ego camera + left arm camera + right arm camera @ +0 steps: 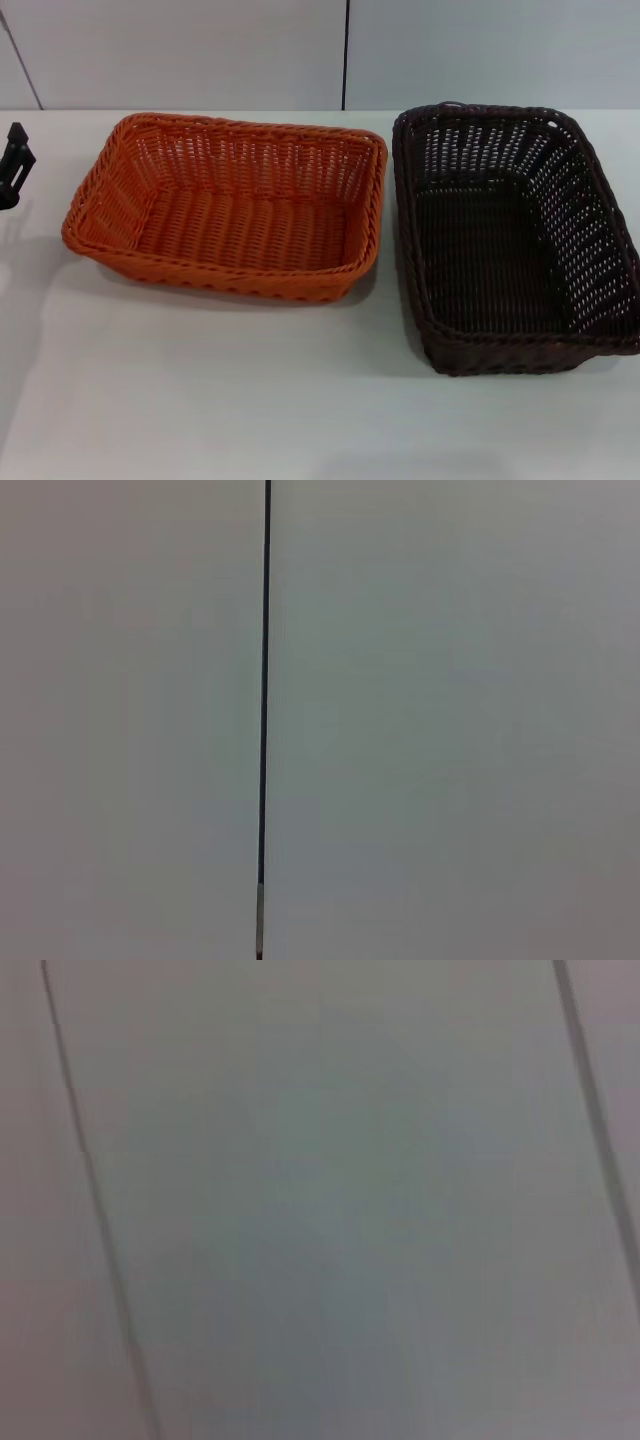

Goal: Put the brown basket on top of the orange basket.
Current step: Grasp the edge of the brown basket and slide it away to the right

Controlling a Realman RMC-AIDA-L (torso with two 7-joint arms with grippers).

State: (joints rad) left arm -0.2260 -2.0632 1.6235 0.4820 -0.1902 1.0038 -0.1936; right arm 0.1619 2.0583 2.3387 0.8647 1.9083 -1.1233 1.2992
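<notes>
The orange basket [228, 205] stands empty on the white table [200, 390], left of centre in the head view. The brown basket [512, 236] stands empty beside it on the right, a narrow gap between their rims. My left gripper [14, 165] shows only as a black part at the far left edge, well apart from the orange basket. My right gripper is out of view. Both wrist views show only pale wall panels with dark seams.
A pale panelled wall [340, 50] runs behind the table's far edge. Bare table surface lies in front of both baskets.
</notes>
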